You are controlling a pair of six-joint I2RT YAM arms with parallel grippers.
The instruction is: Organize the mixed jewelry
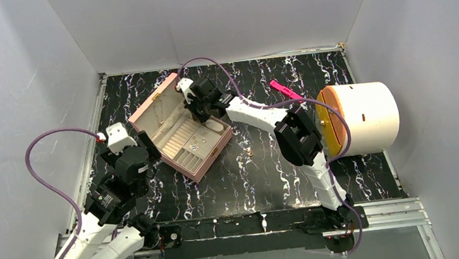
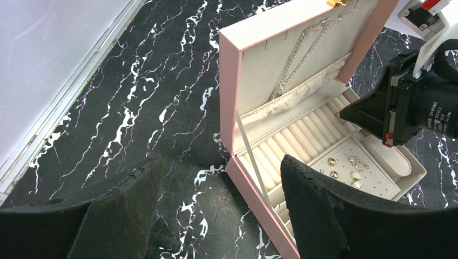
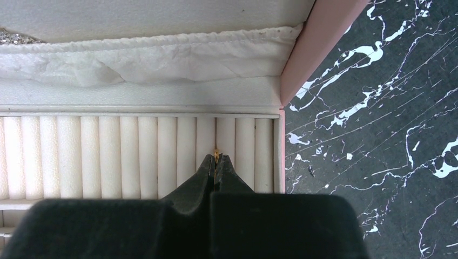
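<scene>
A pink jewelry box (image 1: 200, 170) lies open at the left middle of the table. In its perforated tray sit several of the mixed jewelry pieces (image 2: 345, 167), gold and silvery. My right gripper (image 3: 216, 157) is shut on a thin gold ring (image 3: 216, 154), seen edge-on. It hangs over the cream ring rolls (image 3: 108, 156), near their right end. One tiny piece (image 1: 249, 153) lies loose on the table, right of the box. My left gripper (image 2: 221, 160) is open with nothing in it, held high above the table, left of the box.
A chain necklace (image 2: 300, 54) hangs inside the raised lid (image 2: 229, 97). A bright pink bar (image 1: 283, 89) lies behind the right arm. At the far right a white drum with an orange face (image 1: 362, 117) lies on its side. White walls enclose the black marbled table (image 1: 264, 183).
</scene>
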